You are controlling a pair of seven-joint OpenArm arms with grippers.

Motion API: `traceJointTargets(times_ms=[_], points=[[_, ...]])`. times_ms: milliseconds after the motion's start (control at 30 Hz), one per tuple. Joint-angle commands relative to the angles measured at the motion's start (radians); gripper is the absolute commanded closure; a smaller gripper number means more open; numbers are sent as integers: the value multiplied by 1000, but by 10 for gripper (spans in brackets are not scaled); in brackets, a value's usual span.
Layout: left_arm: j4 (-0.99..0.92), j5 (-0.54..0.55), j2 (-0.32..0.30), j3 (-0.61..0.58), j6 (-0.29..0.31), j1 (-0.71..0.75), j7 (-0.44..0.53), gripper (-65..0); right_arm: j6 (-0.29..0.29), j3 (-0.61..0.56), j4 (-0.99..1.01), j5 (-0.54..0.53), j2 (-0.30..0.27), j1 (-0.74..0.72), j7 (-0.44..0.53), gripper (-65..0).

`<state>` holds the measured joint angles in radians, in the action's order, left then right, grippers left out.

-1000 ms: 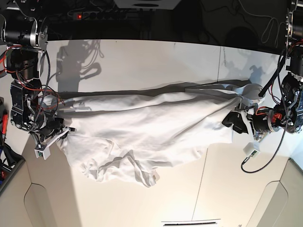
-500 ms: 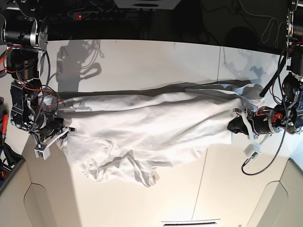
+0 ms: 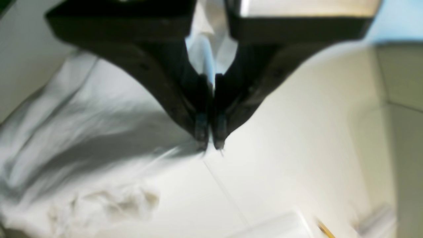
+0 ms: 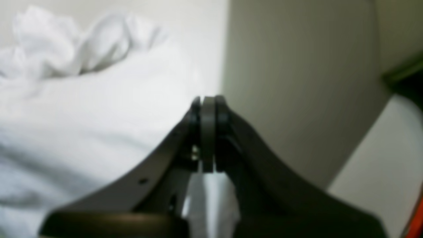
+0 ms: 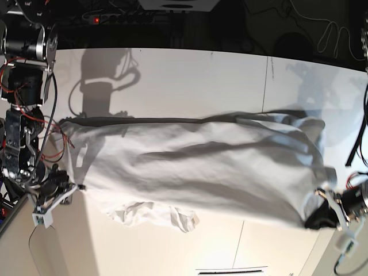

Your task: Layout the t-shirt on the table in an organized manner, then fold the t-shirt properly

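Cloth sits pinched in both of my grippers. My left gripper [image 3: 210,140] has its dark jaws pressed together on an edge of the plain white, soft cotton t-shirt [image 5: 201,167], white fabric showing up between the jaws behind the tips. Just beyond those tips the shirt runs away from me in long grey-shadowed folds, with a crumpled bunch [image 3: 109,205] off to one side and lower down. On the other side of the tips lies the bare smooth white matte table [image 5: 172,80], crossed by a thin seam.

My right gripper [image 4: 207,132] is likewise clamped, a strip of white cloth hanging in the gap behind its closed tips. Beside it the shirt swells out in a soft white mound, rumpled at its far end; on the opposite side is a beige cut-out corner [image 4: 297,92].

Between my two grippers the shirt is stretched long across the table, its near edge wrinkled and bunched.
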<state>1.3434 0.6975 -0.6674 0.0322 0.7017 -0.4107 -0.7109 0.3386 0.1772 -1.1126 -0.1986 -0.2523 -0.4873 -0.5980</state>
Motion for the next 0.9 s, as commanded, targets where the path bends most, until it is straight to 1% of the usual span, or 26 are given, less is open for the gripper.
traceJointTargets(times_ms=[0,100,167,267,400,467,567,733,800,833,867], points=[[19,22,-23,13,-4,-76,49,0,0,4,-23,-12,-13,-72,42,0],[19,23,-23,13,-4,-214,73,0,-3,4,-23,-11,-13,-176,45,0],[19,21,-23,13,-21,-319,79,0,-3,4,-23,-11,-13,-256,41,0],[16,15,-23,13,-53,-470,78,0,-6,4,-23,-34,-13,-386,4,0],[15,18,-34,13,-71,-620,75,0,-5,4,-23,-95,-13,-542,-91,0],[15,25,-34,13,-71,-659,47,0,8,4,-23,-138,-13,-588,-150,0],[15,47,-34,13,-74,-648,3,0,27,4,-23,-187,-10,-594,-216,0],[14,42,-31,13,-73,-530,5,0,36,4,-22,-220,-6,-473,-213,0],[14,22,-27,13,-73,-484,13,0,36,4,-22,-240,15,-406,-205,0],[14,11,-28,13,-73,-463,21,0,40,4,-22,-254,34,-372,-196,0],[14,-6,-28,13,-73,-447,28,0,58,4,-21,-262,59,-340,-182,0]])
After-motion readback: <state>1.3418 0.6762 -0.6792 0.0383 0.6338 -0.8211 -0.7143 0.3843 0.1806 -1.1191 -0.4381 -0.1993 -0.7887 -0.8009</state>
